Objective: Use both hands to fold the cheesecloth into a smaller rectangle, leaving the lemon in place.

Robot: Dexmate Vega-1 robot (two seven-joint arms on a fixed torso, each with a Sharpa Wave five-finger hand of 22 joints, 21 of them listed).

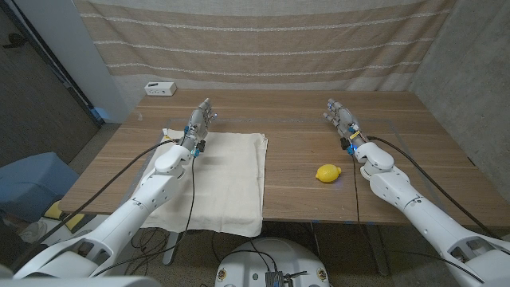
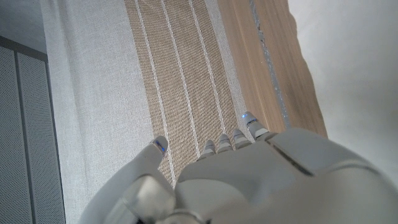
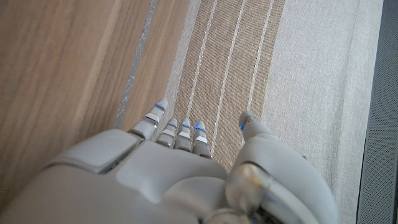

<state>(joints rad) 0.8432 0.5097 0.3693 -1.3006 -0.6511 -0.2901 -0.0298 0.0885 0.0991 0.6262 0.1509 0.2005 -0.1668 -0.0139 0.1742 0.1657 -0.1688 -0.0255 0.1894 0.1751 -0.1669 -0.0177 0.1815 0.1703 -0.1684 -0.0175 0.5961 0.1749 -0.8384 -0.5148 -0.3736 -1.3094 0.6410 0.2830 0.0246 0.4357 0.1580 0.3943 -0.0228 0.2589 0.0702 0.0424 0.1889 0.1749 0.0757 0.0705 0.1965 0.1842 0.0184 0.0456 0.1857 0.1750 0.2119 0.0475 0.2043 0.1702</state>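
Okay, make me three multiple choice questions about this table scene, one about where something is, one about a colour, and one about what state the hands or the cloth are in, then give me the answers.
1. Where does the lemon lie on the table?
A. on top of the cheesecloth
B. on bare wood, between the cheesecloth and the right arm
C. at the far edge beside the small white box

2. What colour is the cheesecloth?
A. cream
B. dark blue
C. red

3. What is the state of the two hands?
A. both grip the cloth
B. the right hand holds the lemon
C. both hold nothing, fingers apart

Answers:
1. B: the head view shows wood all around the lemon, apart from the cloth.
2. A: it is pale cream against the brown wood.
3. C: the left hand and right hand hold nothing, and the cloth lies unfolded.
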